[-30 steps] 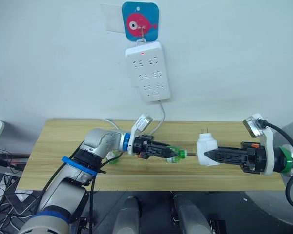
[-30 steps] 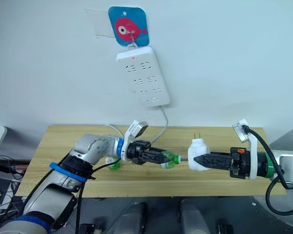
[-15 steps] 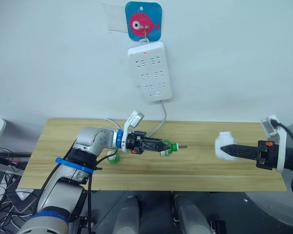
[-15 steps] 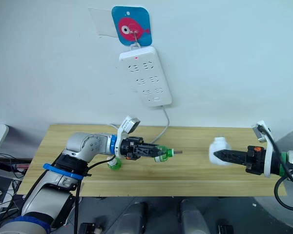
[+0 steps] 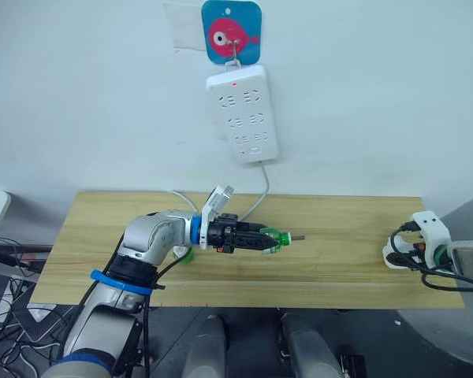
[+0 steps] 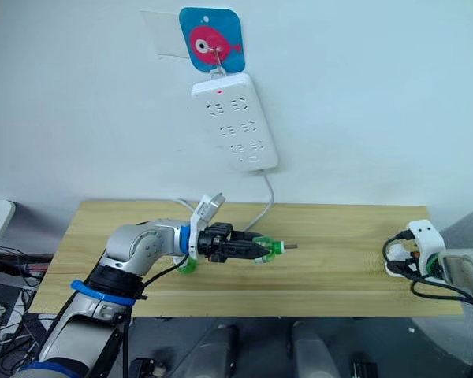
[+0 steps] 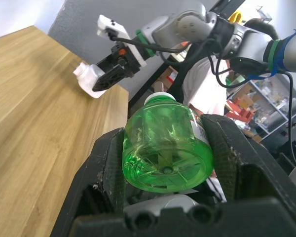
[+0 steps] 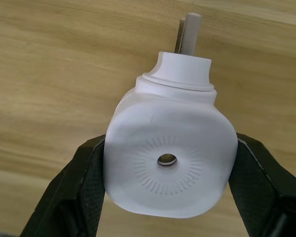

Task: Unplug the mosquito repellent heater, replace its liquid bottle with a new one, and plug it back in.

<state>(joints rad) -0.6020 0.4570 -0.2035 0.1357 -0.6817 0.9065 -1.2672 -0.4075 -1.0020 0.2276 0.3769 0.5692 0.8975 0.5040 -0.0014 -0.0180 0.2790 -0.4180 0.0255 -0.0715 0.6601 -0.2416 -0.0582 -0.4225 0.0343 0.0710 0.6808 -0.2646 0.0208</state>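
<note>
My left gripper (image 5: 270, 239) is shut on the liquid bottle (image 5: 274, 239), a small translucent green bottle held sideways above the table's middle. Its thin dark wick (image 5: 296, 236) points right, free in the air. In the left wrist view the bottle's base (image 7: 166, 150) sits between both fingers. My right gripper (image 5: 391, 258) is at the table's right end, shut on the white mosquito repellent heater (image 8: 170, 158), whose prongs (image 8: 190, 29) point away from the wrist. The new one (image 5: 184, 253), another green bottle, stands on the table mostly hidden behind my left wrist.
A long white power strip (image 5: 242, 114) hangs on the wall under a blue fish hook (image 5: 231, 31), and its cable (image 5: 258, 197) drops to the wooden table (image 5: 339, 268). The right gripper (image 7: 108, 74) with the heater also shows past the bottle in the left wrist view.
The right arm has pulled the heater far to the right, off the wick, to the table's right end. The left gripper has kept the bottle near the middle.
</note>
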